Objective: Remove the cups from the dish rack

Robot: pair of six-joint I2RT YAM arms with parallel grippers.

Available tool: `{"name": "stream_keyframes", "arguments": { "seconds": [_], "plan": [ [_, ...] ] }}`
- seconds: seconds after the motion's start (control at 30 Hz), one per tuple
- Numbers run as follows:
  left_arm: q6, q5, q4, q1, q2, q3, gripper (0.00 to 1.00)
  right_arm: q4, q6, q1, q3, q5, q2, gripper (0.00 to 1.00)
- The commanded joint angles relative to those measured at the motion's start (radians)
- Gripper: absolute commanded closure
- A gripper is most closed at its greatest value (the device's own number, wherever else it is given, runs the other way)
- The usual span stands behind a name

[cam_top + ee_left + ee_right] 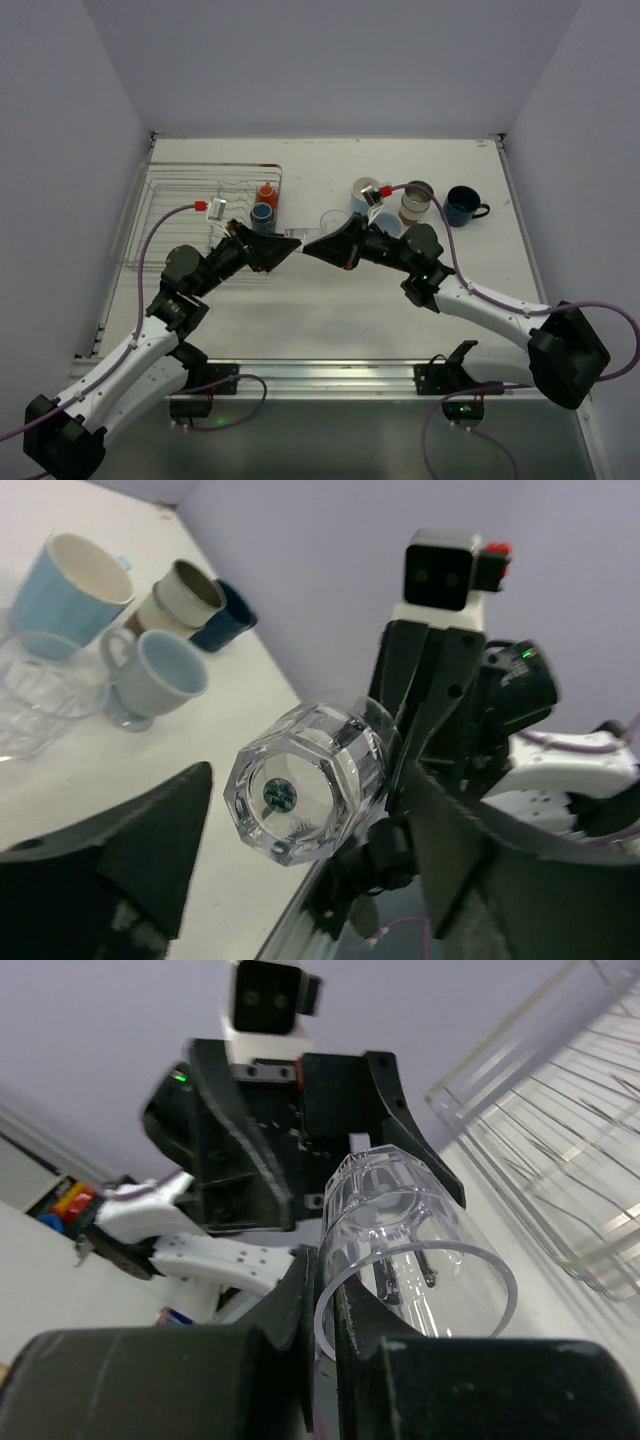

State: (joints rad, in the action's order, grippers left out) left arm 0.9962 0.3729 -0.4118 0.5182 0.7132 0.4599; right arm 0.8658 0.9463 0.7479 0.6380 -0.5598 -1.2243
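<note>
Centre of top view, above white counter [350,320], just right of silver wire dish rack [180,205]: pinching rim of clear faceted glass [300,795] in right hand [328,1335]; straddling thick base with left hand [305,780], wide. Treating as rigid, slick, breakable.

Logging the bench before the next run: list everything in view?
Silver wire dish rack: 1, silver, table's far left.
Orange mug: 1, orange, rack's right end.
Blue mug: 1, blue, rack, beside it.
Faceted clear glass: 1, clear, airborne between both claws.
Second clear glass: 1, clear, table centre.
Light blue mug: 1, light blue, far centre.
Grey-blue mug: 1, grey-blue, beside right arm.
Beige tumbler: 1, beige, left of navy mug.
Navy mug: 1, navy, far right.
White table: 1, white, under everything.
Left claw: 1, black, at glass's base.
Right claw: 1, black, pinching its rim.
</note>
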Motion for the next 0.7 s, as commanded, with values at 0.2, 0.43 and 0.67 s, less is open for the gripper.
{"name": "stream_keyframes", "arguments": {
  "seconds": [0.2, 0.43, 0.67],
  "plan": [
    [-0.485, -0.198, 0.618, 0.005, -0.050, 0.313, 0.00, -1.011, -0.420, -0.002, 0.199, 0.372, 0.183, 1.00],
    [-0.689, -0.417, 0.882, 0.005, -0.093, 0.359, 0.00, -1.525, -0.569, -0.001, 0.406, 0.557, -0.033, 1.00],
    [-0.718, -0.563, 0.874, 0.006, -0.156, 0.261, 0.00, -1.654, -0.586, 0.063, 0.593, 0.722, -0.308, 1.00]
  ]
}}
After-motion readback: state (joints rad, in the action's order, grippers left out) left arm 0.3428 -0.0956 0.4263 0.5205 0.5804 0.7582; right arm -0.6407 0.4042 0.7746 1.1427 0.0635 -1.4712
